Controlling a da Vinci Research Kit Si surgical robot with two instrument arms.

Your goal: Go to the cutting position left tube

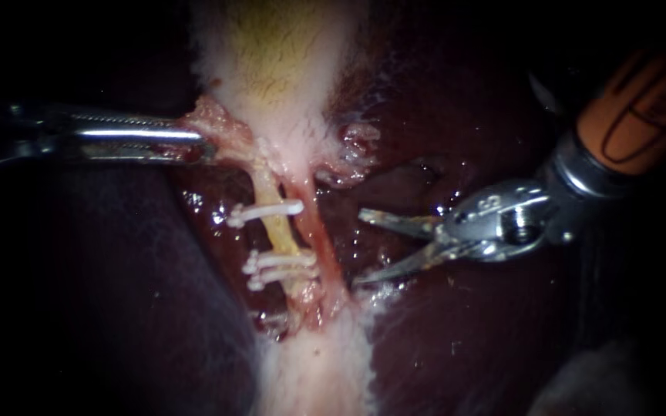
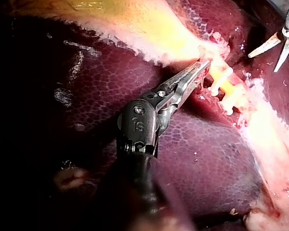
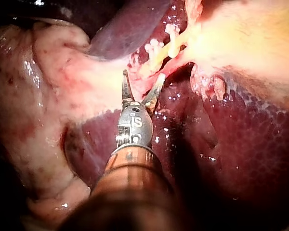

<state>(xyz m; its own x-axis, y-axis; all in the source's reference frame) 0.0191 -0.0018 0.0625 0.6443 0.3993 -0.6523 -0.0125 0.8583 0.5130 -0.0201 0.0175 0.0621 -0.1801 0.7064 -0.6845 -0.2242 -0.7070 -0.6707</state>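
Item, left tube [image 1: 277,235]: yellowish, centre of the frame, running down from the gallbladder [image 1: 271,62]. One white upper clip [image 1: 267,210] crosses it, a lower pair of clips [image 1: 280,268] sits further down, and a bare stretch lies between them.

Item, right tube [image 1: 325,243]: reddish, just beside the left tube on its right, between it and the blades.

Item, left instrument [image 1: 198,142]: upper left, jaws clamped on a tissue fold [image 1: 217,127] at the gallbladder's base.

Item, right instrument [image 1: 358,248]: centre right, blades apart with nothing between them, tips near the right tube but not touching it.

Progress: the approach looks partly made. The blades are level with the clipped stretch but short of the left tube. Still to do: bring the open blades over the bare stretch between the upper clip and the lower pair.

Room: dark liver [image 1: 102,293] lies open on both sides. The gap between the clips is narrow and the right tube stands in the path, so the blades probably have to pass over or around it without catching it or a clip
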